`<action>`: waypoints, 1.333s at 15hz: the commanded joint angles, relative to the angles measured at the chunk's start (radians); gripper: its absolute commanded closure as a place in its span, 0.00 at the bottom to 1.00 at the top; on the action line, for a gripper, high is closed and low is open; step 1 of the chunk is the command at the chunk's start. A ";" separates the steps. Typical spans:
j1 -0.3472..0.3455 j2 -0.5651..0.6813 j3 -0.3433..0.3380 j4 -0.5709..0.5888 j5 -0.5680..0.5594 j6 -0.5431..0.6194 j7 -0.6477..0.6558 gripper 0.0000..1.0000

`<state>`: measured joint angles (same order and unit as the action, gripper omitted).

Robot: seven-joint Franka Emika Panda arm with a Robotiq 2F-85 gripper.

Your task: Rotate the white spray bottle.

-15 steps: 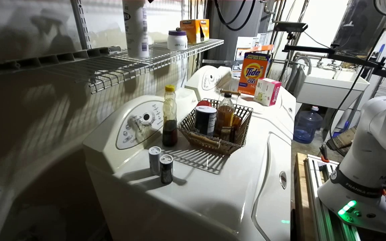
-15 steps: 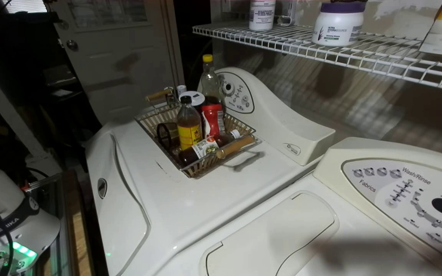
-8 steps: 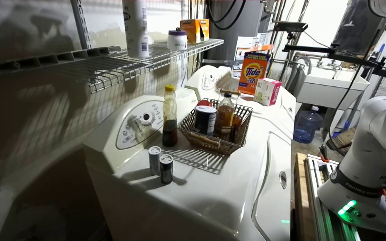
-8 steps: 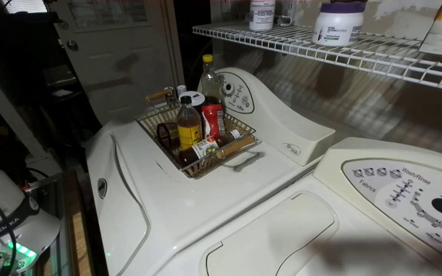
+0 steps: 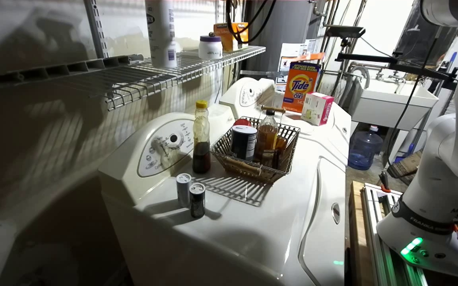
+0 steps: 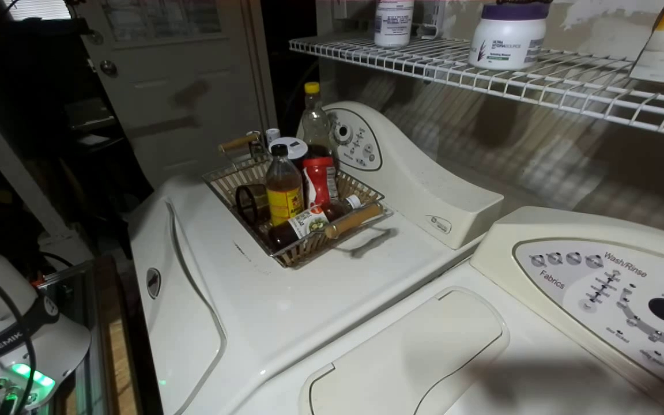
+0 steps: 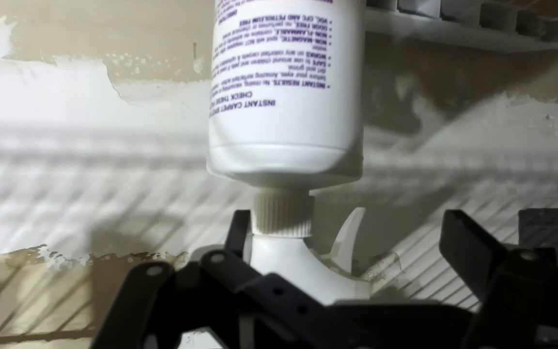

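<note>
The gripper [image 7: 349, 236] stood wide, holding nothing; the spray bottle [image 7: 286, 135] looked nearer one finger [image 7: 239, 235], so closing could topple it.

In an exterior view, the Franka's upper link [image 5: 440, 12] sits lower; black cables [image 5: 268, 20] now hang before the orange Kirkland box [image 5: 222, 33].

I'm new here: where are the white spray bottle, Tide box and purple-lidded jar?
White spray bottle [image 7: 286, 126]: wrist view, on its white body.
Tide box [image 5: 300, 86]: in an exterior view, on its front logo.
Purple-lidded jar [image 6: 507, 39]: in an exterior view, on its white side.
</note>
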<state>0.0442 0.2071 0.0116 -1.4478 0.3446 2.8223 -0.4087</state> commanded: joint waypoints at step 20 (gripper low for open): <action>0.011 0.194 -0.015 0.208 -0.006 0.089 0.158 0.00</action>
<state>0.0461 0.3582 0.0078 -1.3015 0.3452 2.9036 -0.2837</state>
